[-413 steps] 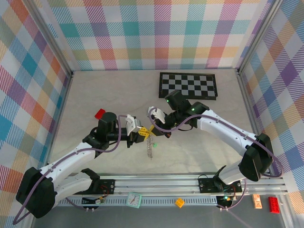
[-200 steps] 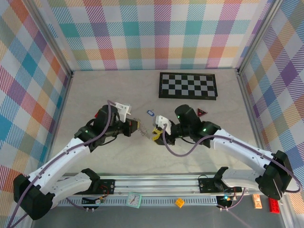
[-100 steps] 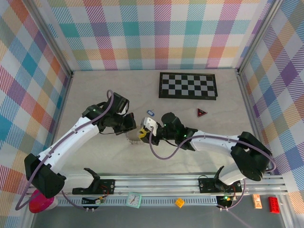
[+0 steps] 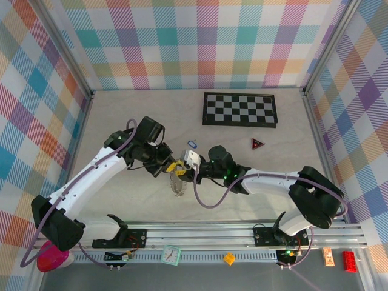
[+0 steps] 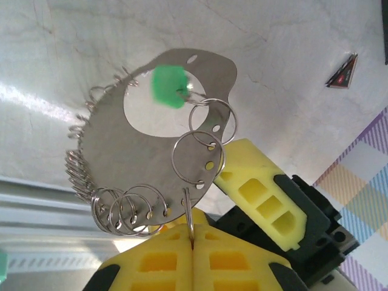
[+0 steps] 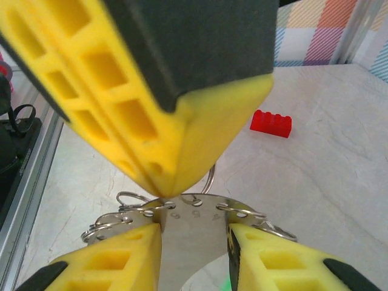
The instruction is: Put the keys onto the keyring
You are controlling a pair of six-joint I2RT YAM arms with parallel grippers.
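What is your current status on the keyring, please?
Left fingers shut on keyring. Right fingers open, straddling it. Green key on ring, blue key loose on table. Nothing blocking.

The top external camera sits high above and behind the arm bases and looks down from afar on the whole table (image 4: 121, 115), with the keyring (image 4: 177, 185) near the centre of its field. The left wrist camera looks along the left gripper (image 5: 193, 233) at the keyring from very close, facing the table beyond it; the right wrist camera looks along the right gripper (image 6: 195, 229), equally close, from the keyring's opposite side. All three views share the keyring.
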